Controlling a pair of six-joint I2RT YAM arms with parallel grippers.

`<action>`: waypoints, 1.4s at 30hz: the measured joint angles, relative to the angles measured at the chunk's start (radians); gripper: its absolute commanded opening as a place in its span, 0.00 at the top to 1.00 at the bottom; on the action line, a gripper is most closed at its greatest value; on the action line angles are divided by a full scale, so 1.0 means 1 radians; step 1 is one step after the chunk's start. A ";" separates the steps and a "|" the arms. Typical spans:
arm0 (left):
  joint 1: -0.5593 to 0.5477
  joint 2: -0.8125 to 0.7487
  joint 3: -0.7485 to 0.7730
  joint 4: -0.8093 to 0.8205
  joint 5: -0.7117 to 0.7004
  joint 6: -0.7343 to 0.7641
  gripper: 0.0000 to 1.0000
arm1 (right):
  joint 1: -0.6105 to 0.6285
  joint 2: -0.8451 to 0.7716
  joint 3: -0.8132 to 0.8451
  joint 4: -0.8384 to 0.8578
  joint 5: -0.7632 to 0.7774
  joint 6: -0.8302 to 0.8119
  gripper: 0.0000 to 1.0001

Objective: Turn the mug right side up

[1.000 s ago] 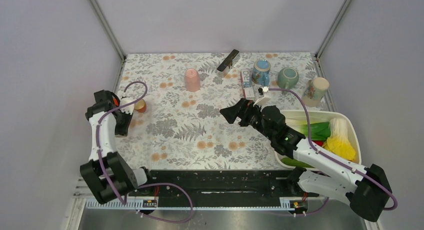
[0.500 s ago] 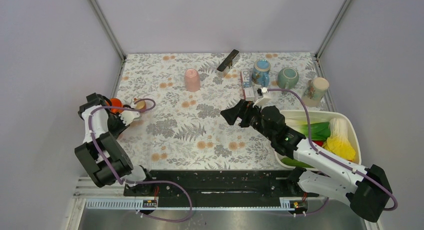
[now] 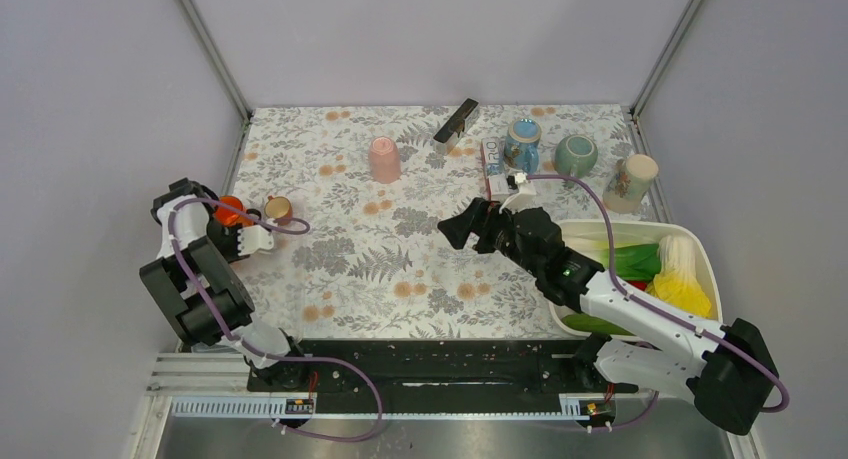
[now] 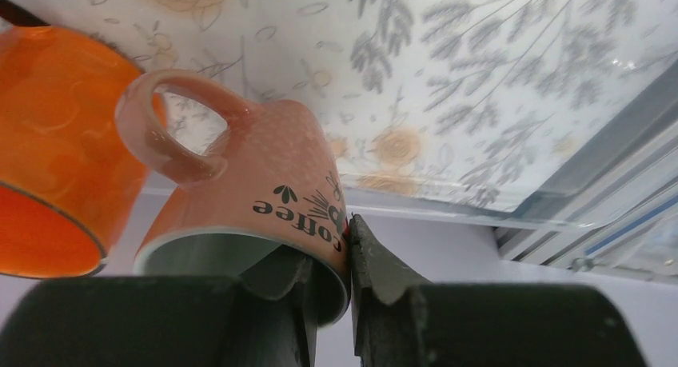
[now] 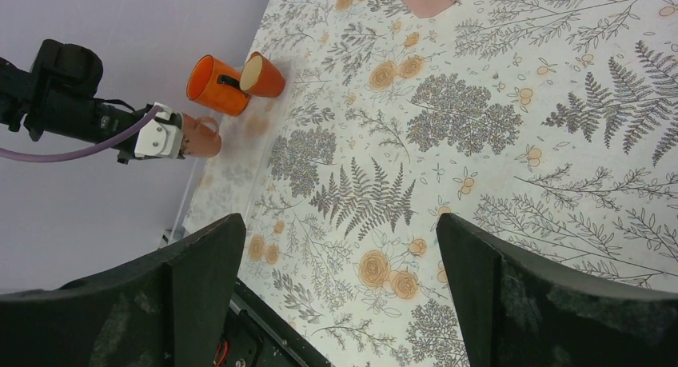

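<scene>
Left jaws are pinching the mug [image 4: 264, 175] by its rim: on my left wrist feed one finger [image 4: 280, 283] sits inside the mouth and the other [image 4: 382, 269] presses the outer wall, with only the wall between them. Right jaws stand spread wide with nothing between them, hanging over the middle of the worktop [image 3: 400, 269]; their two dark fingers [image 5: 192, 279] frame the bottom corners of my right wrist feed. The mug is salmon pink with a faint pale speckle, a greyish-white inside and a looped handle [image 4: 172, 135] in the same pink. Black lettering reading "coffee" runs along the wall near the rim under a small leaf-like mark, ending right beside the outer finger. On the left wrist feed its mouth faces the camera and its base points away, toward the floral cloth. On the right wrist feed I see the mug [image 5: 201, 135] upright below the tip of the left arm [image 5: 64, 95], mouth up toward the arm and base pointing down toward the worktop, at the worktop's left edge. I cannot tell whether it touches the surface. Just beside it stands an orange mug [image 4: 56, 143], mouth up, and next to that stands a smaller brown cup [image 5: 262, 75] with a cream inside. On the top feed the arm's end hides most of the held mug, so I cannot place it there with any confidence.
</scene>
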 measured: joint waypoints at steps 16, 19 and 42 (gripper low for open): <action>0.017 0.103 0.066 0.015 0.020 0.131 0.48 | 0.000 0.020 0.010 -0.004 0.000 -0.022 0.00; 0.017 0.116 0.066 0.032 0.019 0.114 0.31 | 0.000 0.026 0.018 -0.011 0.000 -0.025 0.00; 0.009 -0.175 0.101 -0.048 0.245 -0.097 0.08 | -0.411 0.572 0.826 -0.545 0.181 -0.598 0.06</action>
